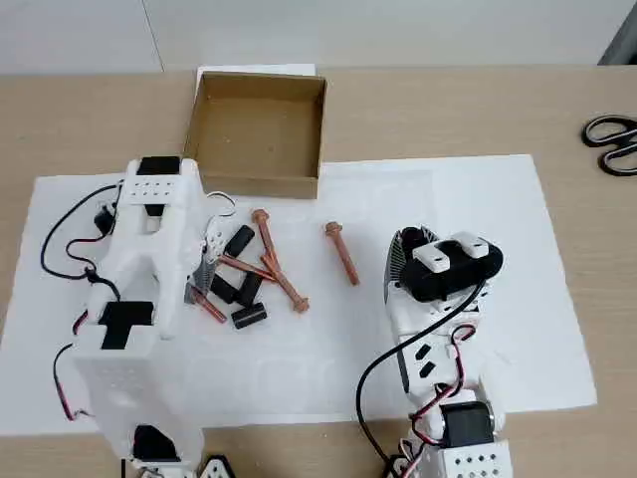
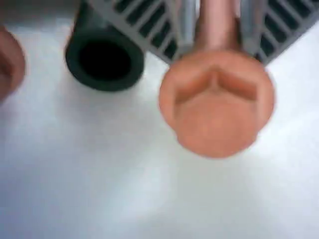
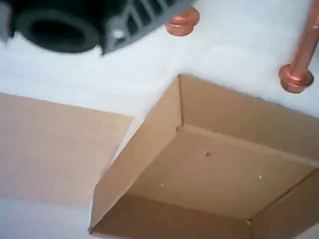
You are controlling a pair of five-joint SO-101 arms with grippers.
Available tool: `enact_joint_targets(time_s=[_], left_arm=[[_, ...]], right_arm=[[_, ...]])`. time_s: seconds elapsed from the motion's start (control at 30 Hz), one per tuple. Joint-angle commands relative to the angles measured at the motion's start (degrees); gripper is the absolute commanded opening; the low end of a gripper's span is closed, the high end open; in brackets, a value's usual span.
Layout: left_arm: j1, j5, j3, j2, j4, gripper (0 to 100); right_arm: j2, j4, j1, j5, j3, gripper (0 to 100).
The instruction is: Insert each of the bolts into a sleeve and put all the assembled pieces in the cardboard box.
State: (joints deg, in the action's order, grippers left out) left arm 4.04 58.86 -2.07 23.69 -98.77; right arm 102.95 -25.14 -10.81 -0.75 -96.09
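Several copper bolts (image 1: 341, 254) and black sleeves (image 1: 249, 316) lie on the white sheet in front of the open cardboard box (image 1: 259, 179). My left gripper (image 1: 204, 271) is at the left side of the pile. Its wrist view shows a bolt (image 2: 217, 99) head-on, the shaft lying between the grey ribbed fingers (image 2: 142, 25), with a loose black sleeve (image 2: 104, 57) beside it. My right gripper (image 1: 400, 261) hovers right of the lone bolt. Its wrist view shows a black sleeve (image 3: 55, 27) against its grey finger (image 3: 137, 17), with the box (image 3: 149, 144) beyond.
The white paper sheet (image 1: 478, 199) covers the middle of the wooden table. Black scissors (image 1: 612, 144) lie at the far right edge. Two bolt heads (image 3: 296, 77) show near the box in the right wrist view. Red and black cables hang by the left arm (image 1: 149, 269).
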Motion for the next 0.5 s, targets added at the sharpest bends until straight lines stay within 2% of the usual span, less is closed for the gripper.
enact_joint_targets(time_s=[0.0, 0.2, 0.47], left_arm=[[-1.32, 0.44, -2.15, -3.25, -1.49, 1], [-3.87, -0.09, -1.80, -18.99, -1.58, 1], [-8.35, -8.70, -1.71, -43.34, -1.58, 1]], right_arm=[[0.92, 1.10, 0.40, 0.35, -0.26, 0.5], [1.01, 1.10, -0.57, 0.35, 0.18, 0.5], [1.01, 1.54, -8.57, 0.35, 0.18, 0.6]])
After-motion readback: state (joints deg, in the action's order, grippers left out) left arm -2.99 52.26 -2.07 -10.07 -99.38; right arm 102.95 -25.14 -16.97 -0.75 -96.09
